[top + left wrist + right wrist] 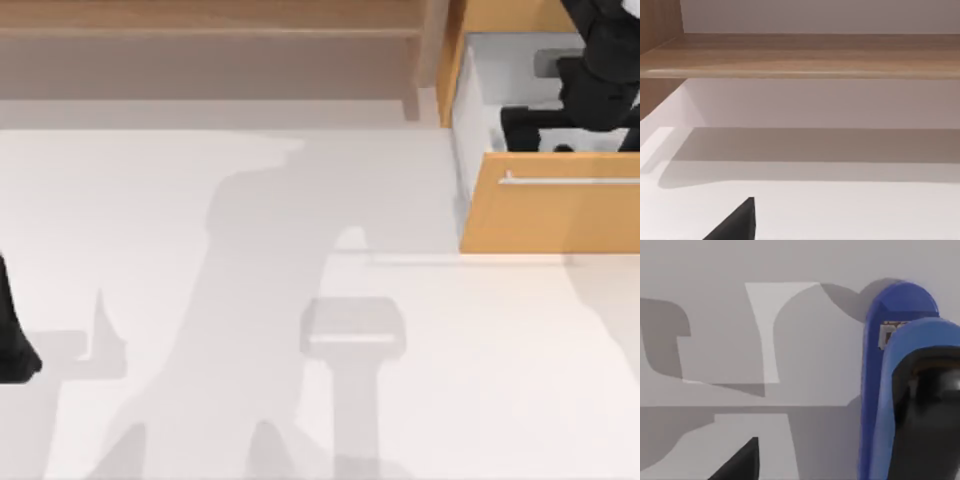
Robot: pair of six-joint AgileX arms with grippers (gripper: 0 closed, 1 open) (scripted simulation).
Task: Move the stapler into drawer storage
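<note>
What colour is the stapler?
Bright blue, with a black top piece; the stapler shows best in the right wrist view.

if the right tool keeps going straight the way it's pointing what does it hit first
Most likely the white-grey floor of the open drawer. The right tool reaches down into it, and its wrist view shows the blue stapler close over that pale surface. The remaining gap is unclear.

The top view looks straight down on the table (300, 400), with the shelf (200, 30) along its far edge and the open drawer (550, 210) at upper right. The left wrist view faces the shelf (800, 55) low across the table. The right wrist view sits close over the stapler (890, 365) and the drawer floor.
</note>
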